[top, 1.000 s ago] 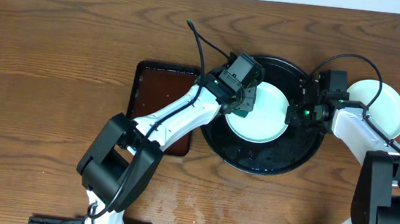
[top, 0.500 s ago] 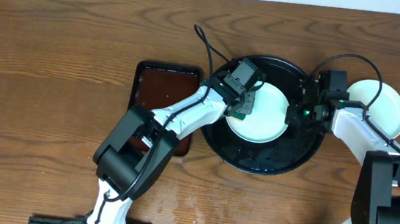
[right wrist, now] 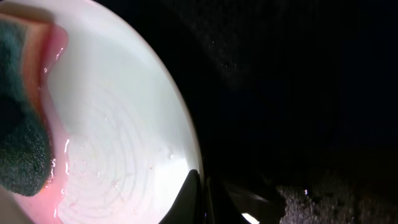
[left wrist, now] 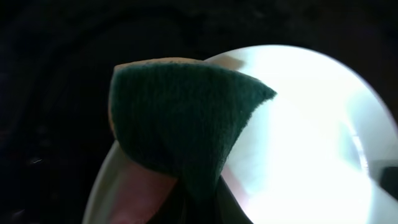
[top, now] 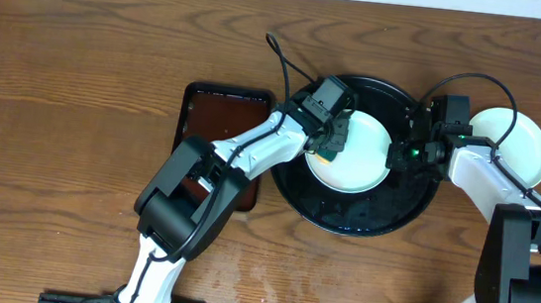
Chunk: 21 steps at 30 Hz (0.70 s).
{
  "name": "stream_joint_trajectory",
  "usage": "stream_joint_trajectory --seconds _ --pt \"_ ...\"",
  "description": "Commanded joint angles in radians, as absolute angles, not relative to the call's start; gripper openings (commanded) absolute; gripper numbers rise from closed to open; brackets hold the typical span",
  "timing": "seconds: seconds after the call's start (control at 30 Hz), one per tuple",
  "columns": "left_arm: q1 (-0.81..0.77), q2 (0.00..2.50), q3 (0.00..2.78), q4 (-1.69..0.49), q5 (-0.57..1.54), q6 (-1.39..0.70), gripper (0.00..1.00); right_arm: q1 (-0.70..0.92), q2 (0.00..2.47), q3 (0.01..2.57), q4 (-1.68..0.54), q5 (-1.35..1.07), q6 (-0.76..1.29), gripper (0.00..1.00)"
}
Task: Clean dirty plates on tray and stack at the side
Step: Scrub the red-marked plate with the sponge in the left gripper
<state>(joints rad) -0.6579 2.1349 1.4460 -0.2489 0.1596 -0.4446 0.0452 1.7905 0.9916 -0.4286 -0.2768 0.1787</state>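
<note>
A pale mint-white plate (top: pixel 360 155) lies on the round black tray (top: pixel 354 216). My left gripper (top: pixel 329 142) is shut on a dark green sponge with a yellow back (top: pixel 324 155), pressed on the plate's left rim. In the left wrist view the sponge (left wrist: pixel 180 118) covers the plate's edge (left wrist: pixel 305 124) above the gripper (left wrist: pixel 199 208). My right gripper (top: pixel 402 154) is shut on the plate's right rim. In the right wrist view its fingers (right wrist: pixel 200 196) pinch the rim of the plate (right wrist: pixel 118 137), with pink watery smear beside the sponge (right wrist: pixel 18 143). A second pale plate (top: pixel 525 146) sits on the table right of the tray.
A dark-brown rectangular tray (top: pixel 215 131) lies left of the black tray, partly under my left arm. My right arm crosses the second plate's left side. Cables arch over the tray's far rim. The wooden table (top: pixel 76 103) extends left and front.
The left arm's elbow has swung right and the sponge has shifted slightly along the plate's left rim. The right gripper and the plate have not moved.
</note>
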Motion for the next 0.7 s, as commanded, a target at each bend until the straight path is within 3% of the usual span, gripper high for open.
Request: stream_joint_trajectory --seconds 0.0,0.2,0.43,0.67 --pt "-0.671 2.222 1.422 -0.19 0.381 -0.439 0.08 0.054 1.779 0.987 -0.426 -0.304 0.186 0.01" --pt "-0.668 2.206 1.427 -0.114 0.567 -0.439 0.07 0.054 1.779 0.987 -0.426 -0.304 0.186 0.01" --pt "-0.661 2.01 1.435 -0.12 0.574 -0.41 0.08 0.054 1.779 0.987 -0.422 -0.304 0.186 0.02" --pt "-0.661 1.782 1.435 -0.298 0.307 -0.401 0.07 0.054 1.779 0.987 -0.422 -0.304 0.186 0.02"
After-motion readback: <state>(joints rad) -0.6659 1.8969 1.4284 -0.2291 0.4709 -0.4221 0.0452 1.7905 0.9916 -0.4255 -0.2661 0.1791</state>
